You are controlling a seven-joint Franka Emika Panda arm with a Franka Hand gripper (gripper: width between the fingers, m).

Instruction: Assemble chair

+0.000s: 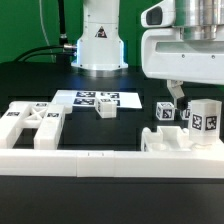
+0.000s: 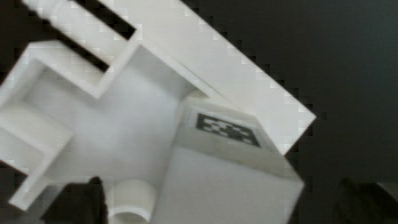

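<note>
The chair's white parts lie in groups. At the exterior view's right, three tagged blocks stand by a flat notched piece. My gripper hangs just above this group, jaws open. In the wrist view a tagged white block and a slab fill the space between my dark fingers, which stand wide apart; the gripper holds nothing. A small round peg shows beside the block. A notched frame piece lies at the left, and a small block sits mid-table.
The marker board lies flat in front of the robot base. A long low white border rail runs along the table's front edge. The table top is black.
</note>
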